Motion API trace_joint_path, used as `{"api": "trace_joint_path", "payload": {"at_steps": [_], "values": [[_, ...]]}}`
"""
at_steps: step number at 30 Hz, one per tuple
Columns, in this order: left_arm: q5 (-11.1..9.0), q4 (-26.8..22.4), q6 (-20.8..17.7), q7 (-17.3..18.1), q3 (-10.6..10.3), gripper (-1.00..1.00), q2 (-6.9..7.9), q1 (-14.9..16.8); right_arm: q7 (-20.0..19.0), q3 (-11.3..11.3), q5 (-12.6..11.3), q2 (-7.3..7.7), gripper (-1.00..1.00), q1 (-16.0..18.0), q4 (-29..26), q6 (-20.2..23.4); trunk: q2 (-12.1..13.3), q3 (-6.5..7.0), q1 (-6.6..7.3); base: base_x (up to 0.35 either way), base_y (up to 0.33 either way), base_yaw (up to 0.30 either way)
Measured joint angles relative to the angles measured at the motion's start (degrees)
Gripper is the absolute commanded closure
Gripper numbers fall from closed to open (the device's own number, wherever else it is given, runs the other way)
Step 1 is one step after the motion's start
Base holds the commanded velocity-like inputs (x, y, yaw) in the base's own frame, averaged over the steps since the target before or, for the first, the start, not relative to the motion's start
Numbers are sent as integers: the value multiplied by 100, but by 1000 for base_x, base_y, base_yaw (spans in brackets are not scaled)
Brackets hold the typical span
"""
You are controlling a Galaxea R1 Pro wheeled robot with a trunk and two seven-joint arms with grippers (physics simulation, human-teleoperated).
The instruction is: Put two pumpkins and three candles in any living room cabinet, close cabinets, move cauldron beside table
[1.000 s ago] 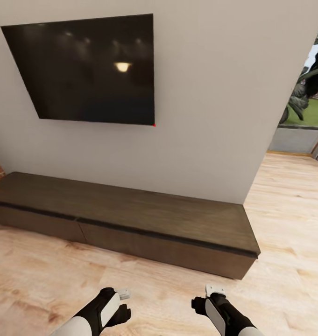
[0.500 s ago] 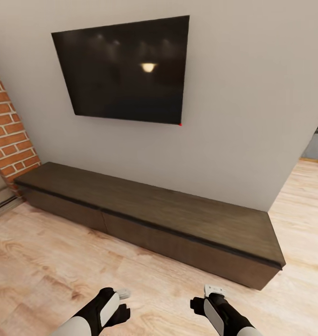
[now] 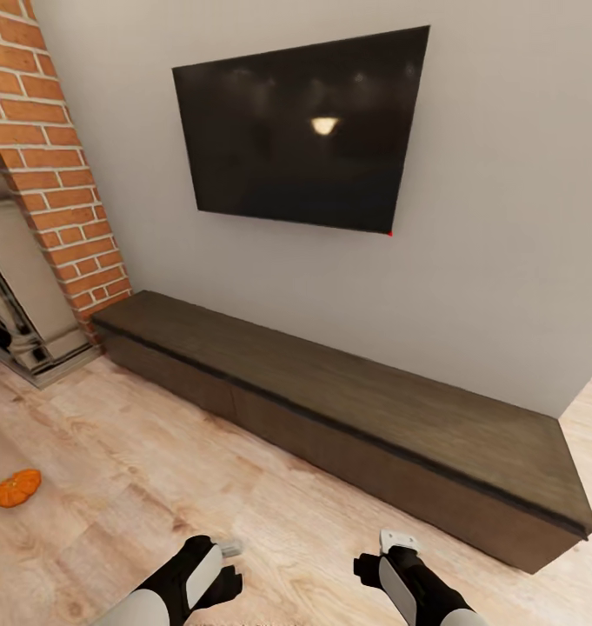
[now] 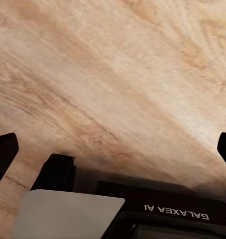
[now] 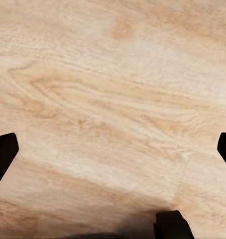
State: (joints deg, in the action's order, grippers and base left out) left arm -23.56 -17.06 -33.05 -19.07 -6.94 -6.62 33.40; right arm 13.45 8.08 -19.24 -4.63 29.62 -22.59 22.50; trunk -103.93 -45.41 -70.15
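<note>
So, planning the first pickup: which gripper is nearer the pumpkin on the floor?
Left. The left gripper is low in the head view, the pumpkin off to its left; the right gripper is farther across.

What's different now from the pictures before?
The camera swung to the left, so the whole view shifted: the TV and cabinet slid toward the right, and a brick fireplace and a pumpkin on the floor came into view. The things themselves did not move. Both grippers, left and right, stayed low, open and empty, and the cabinet stayed closed.
</note>
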Motion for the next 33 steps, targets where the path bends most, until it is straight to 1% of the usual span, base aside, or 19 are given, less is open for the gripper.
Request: {"api": "trace_joint_path", "payload": {"at_steps": [33], "values": [[0,0,3,0,2,-100,-6,0,0,10,9,-3,-100,0,0,0,0,0,0,-21,14,291]]}}
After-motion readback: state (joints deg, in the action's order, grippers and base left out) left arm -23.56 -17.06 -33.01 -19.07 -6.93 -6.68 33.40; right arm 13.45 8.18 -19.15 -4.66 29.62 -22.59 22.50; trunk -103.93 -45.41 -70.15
